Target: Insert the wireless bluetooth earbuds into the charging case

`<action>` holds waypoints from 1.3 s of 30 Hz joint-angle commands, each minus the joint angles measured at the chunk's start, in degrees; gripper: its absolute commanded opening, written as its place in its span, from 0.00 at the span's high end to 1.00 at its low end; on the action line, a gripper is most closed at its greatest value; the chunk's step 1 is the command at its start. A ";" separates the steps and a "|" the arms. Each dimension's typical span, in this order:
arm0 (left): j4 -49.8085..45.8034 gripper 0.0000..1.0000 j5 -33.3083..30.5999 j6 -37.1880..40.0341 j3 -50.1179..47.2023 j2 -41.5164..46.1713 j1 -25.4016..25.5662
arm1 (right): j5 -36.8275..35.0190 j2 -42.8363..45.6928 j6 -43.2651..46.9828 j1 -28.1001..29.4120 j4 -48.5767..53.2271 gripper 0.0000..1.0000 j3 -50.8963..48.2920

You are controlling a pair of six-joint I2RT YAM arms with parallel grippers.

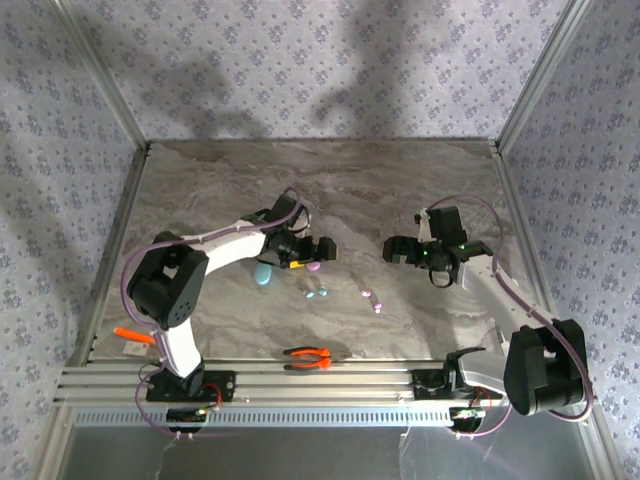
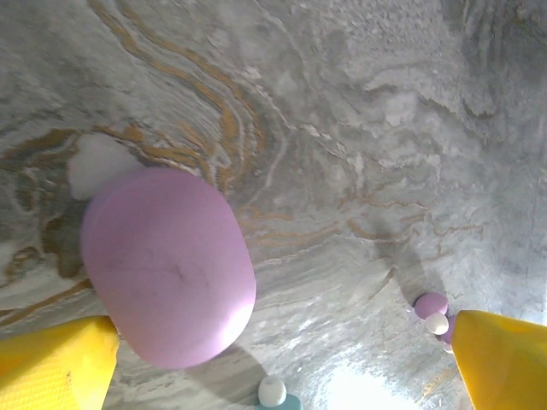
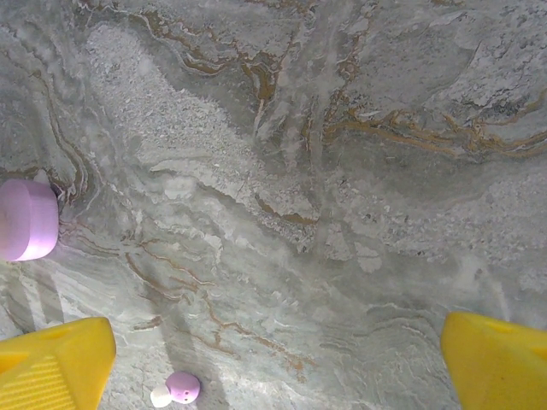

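A teal case (image 1: 262,272) lies on the left side of the desk (image 1: 330,180). The left jaws hang wide open and empty over the purple case (image 2: 167,265). To its right two teal earbuds (image 1: 310,293), then two purple earbuds (image 1: 377,306), lie loose. The right jaws gape wide, holding nothing.

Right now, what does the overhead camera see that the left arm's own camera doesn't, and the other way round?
Overhead, not left wrist: the whole right arm, a teal case and orange pliers near the front edge.

Left wrist, not overhead: fine detail, such as the white tips on a purple earbud and a teal earbud.

Both: the marble table, the purple case, and the open left gripper close to it.
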State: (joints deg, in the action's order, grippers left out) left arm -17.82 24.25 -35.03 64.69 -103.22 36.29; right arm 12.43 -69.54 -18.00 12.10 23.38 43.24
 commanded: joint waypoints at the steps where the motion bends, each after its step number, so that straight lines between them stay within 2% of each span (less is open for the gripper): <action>1: -1.67 0.00 0.98 -0.38 2.13 -0.21 1.29 | -0.95 1.34 0.48 -0.42 1.85 0.00 0.52; 13: -0.05 0.00 1.18 -2.61 4.53 -1.56 5.44 | -2.14 3.07 0.23 -1.36 2.94 0.00 0.15; 18: -1.78 0.00 2.37 -2.06 5.64 2.19 5.61 | -2.15 3.71 -0.03 -2.04 3.21 0.00 -0.07; 21: -7.86 0.00 0.23 1.36 7.64 4.62 4.53 | -1.71 3.42 -0.26 -2.41 2.62 0.00 -0.29; 25: -13.33 0.00 -1.15 5.62 10.65 3.89 -0.21 | -1.27 2.76 -0.28 -2.45 2.15 0.00 -0.27; 29: -13.50 0.00 1.93 7.03 13.13 0.04 -4.66 | -1.18 2.57 -0.19 -2.51 2.02 0.00 -0.18; 34: -13.04 0.00 3.79 5.38 14.93 -3.04 -5.30 | -0.56 2.09 -0.10 -2.47 2.03 0.00 -0.06; 39: -9.19 0.00 3.05 0.65 8.69 0.37 -3.27 | 0.23 0.75 0.16 -2.40 2.03 0.01 0.44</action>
State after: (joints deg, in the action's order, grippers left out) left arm -27.59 26.17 -31.57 76.12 -105.36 31.70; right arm 11.55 -67.96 -18.00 9.87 25.08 43.20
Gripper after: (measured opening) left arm 0.997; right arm 0.994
